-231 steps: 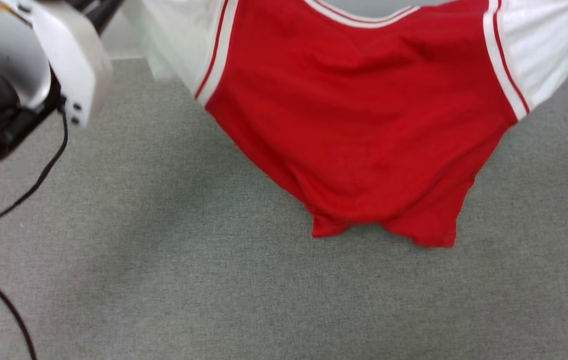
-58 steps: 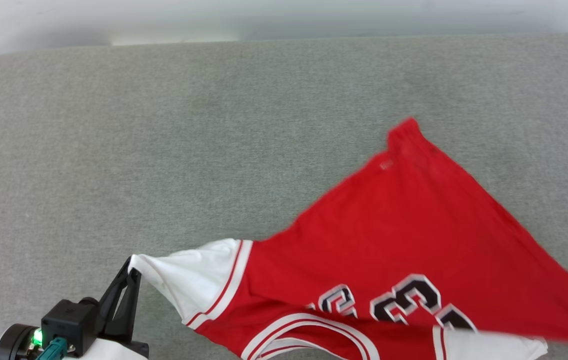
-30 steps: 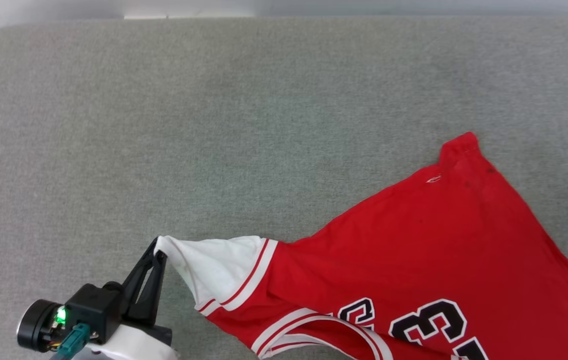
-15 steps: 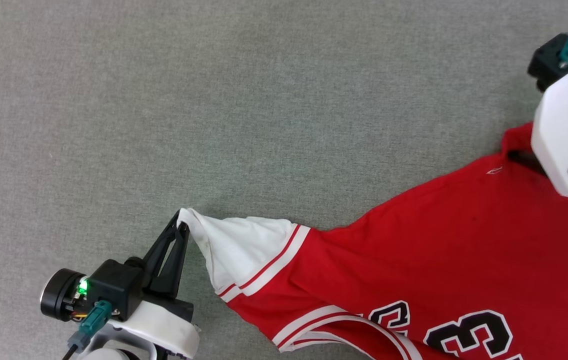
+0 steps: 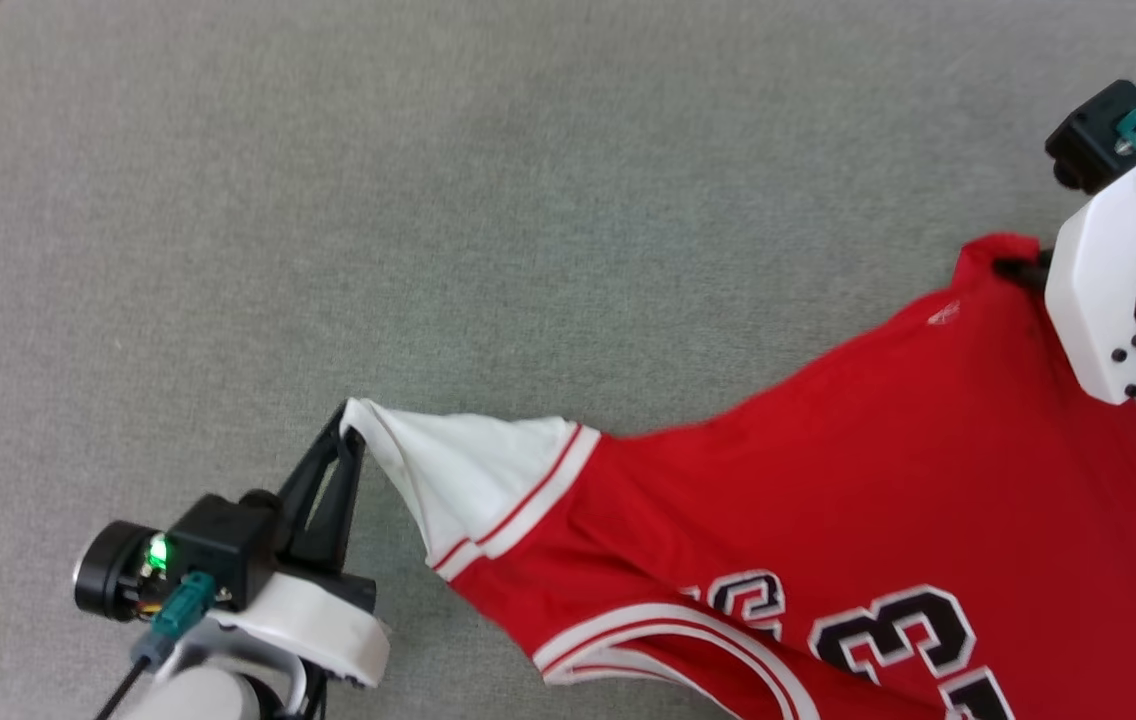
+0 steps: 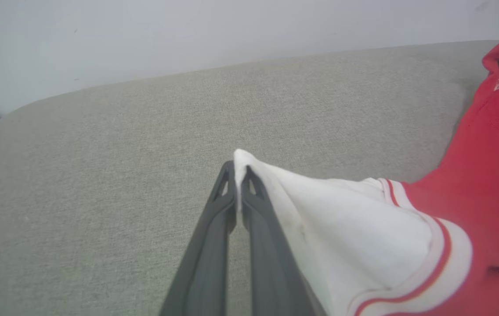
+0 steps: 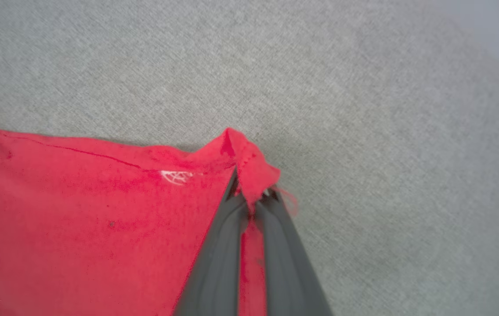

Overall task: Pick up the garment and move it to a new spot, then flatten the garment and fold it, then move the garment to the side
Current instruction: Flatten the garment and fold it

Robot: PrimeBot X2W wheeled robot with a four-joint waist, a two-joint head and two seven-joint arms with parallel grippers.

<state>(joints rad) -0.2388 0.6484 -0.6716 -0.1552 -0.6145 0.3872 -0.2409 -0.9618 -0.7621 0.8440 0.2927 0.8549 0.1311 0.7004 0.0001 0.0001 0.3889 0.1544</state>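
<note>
The garment (image 5: 858, 470), a red jersey with white sleeves and black lettering, lies spread on the grey padded surface, lettering up. My left gripper (image 5: 348, 420) is shut on the tip of its white sleeve (image 6: 341, 215), pinched between the dark fingers (image 6: 214, 237). My right gripper (image 7: 249, 193) is shut on a red hem corner (image 7: 249, 162) at the far right. In the head view that corner (image 5: 993, 255) sits beside the white wrist housing (image 5: 1098, 290), with a dark fingertip showing between them.
The grey padded surface (image 5: 428, 220) stretches open to the left and far side of the jersey. A pale wall (image 6: 188, 30) rises behind its far edge in the left wrist view.
The right gripper came in over the far hem corner and closed on it. The left gripper keeps its hold on the sleeve. The head camera has tilted down and shifted.
</note>
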